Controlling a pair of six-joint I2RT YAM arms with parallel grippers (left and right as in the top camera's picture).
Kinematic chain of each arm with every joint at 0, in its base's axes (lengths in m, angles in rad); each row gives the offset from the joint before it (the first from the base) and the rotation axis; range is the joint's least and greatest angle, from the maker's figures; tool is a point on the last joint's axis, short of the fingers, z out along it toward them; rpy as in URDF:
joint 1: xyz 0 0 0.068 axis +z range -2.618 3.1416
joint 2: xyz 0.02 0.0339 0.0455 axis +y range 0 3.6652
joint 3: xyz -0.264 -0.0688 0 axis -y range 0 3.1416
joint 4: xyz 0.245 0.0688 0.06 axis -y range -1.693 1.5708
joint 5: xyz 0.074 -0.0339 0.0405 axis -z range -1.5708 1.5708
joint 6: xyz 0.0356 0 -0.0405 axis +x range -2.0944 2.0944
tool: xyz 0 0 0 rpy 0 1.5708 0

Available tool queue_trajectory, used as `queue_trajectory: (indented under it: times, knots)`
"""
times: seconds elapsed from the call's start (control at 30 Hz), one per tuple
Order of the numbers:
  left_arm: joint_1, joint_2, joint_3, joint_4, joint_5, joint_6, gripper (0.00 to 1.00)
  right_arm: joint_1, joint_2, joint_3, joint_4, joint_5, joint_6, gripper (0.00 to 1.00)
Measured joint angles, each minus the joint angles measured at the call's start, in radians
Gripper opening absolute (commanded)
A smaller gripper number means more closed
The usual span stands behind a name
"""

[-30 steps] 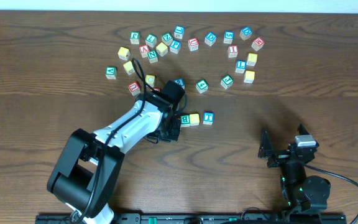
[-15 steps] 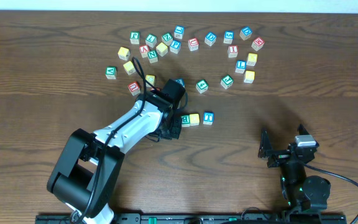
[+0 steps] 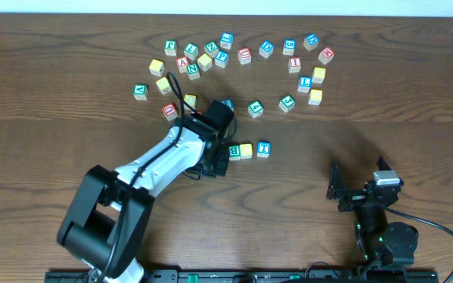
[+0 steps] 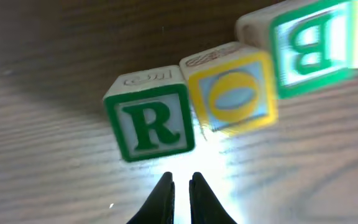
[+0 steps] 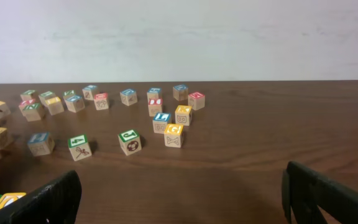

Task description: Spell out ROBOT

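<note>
Your left wrist camera shows R block [image 4: 156,122] beside O block [image 4: 235,93], both hidden overhead; left gripper [image 4: 180,186] pinched empty, right gripper [image 5: 179,196] spread wide.

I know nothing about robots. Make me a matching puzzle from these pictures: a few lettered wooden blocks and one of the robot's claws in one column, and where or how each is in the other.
Column one:
1. wooden cube with green R
2. wooden cube with yellow O
3. wooden cube with blue T
4. right gripper

Column two:
a. open, empty, away from the blocks
b. right end of the row, seen from overhead
c. between the R and a green B cube
d. closest to the left gripper fingertips

Pairs: 1-d, 2-c, 3-b, 4-a.
</note>
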Motion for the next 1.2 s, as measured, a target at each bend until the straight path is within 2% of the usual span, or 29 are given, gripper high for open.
queue_trajectory:
  times: [0.17, 0.33, 0.57, 0.83, 1.2]
  knots:
    - [0.000, -0.105, 0.054, 0.015, 0.000, -0.002, 0.09, 0.000, 0.000, 0.000, 0.000, 0.000, 0.000, 0.99]
    - [-0.005, -0.136, 0.072, 0.132, -0.002, -0.043, 0.08, 0.000, 0.000, 0.000, 0.000, 0.000, 0.000, 0.99]
    - [-0.071, -0.030, 0.103, 0.311, -0.004, -0.108, 0.08, 0.000, 0.000, 0.000, 0.000, 0.000, 0.000, 0.99]
    - [-0.186, 0.158, 0.264, 0.325, -0.050, -0.156, 0.08, 0.000, 0.000, 0.000, 0.000, 0.000, 0.000, 0.99]
    - [-0.273, 0.248, 0.289, 0.378, -0.156, -0.192, 0.08, 0.000, 0.000, 0.000, 0.000, 0.000, 0.000, 0.99]
